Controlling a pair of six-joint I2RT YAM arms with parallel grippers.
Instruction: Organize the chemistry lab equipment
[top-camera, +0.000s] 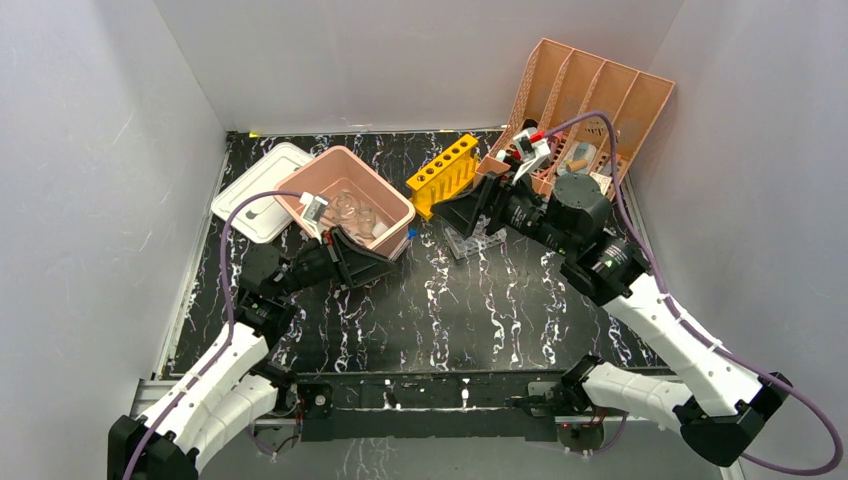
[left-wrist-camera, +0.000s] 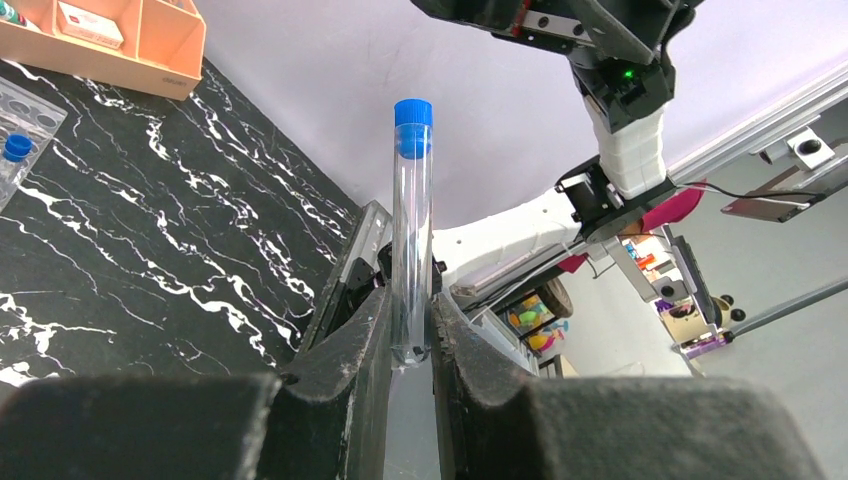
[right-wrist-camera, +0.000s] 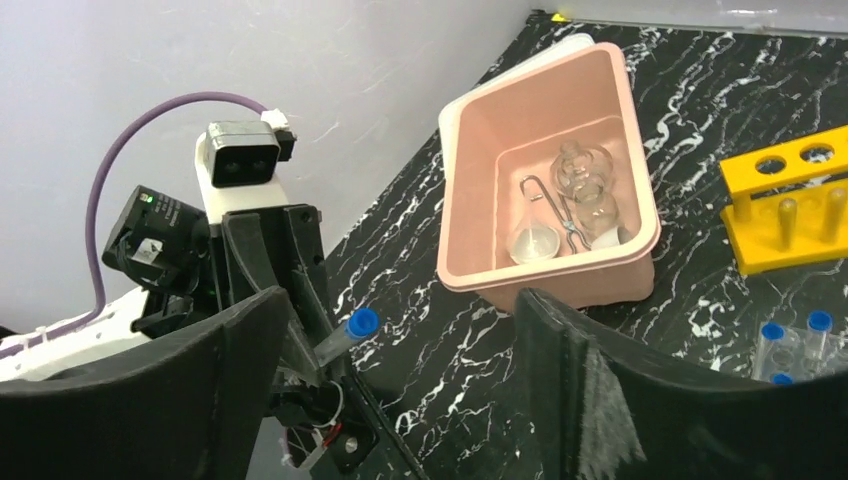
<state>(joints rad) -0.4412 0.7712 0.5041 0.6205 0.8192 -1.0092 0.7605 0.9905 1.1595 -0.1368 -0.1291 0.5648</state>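
Left claw (left-wrist-camera: 408, 322), high over the counter's (top-camera: 450, 310) left half, was pinching the base of a clear, blue-capped test tube (left-wrist-camera: 412, 220) that stood upright between its pads. Right claw (right-wrist-camera: 400, 330) hung spread wide and empty above the middle of the counter, just beside a clear tray (right-wrist-camera: 795, 345) of blue-capped tubes. Toward the far-left corner sat the pink tub (right-wrist-camera: 480, 200), containing a round glass flask (right-wrist-camera: 580, 165), a beaker (right-wrist-camera: 598, 212), wire tongs (right-wrist-camera: 560, 215) and a small round dish (right-wrist-camera: 533, 243). A white lid (top-camera: 250, 195) lay just beside the tub; a yellow rack (top-camera: 442, 175) stood near the far edge, a peach organizer (top-camera: 590, 90) at the far-right corner.
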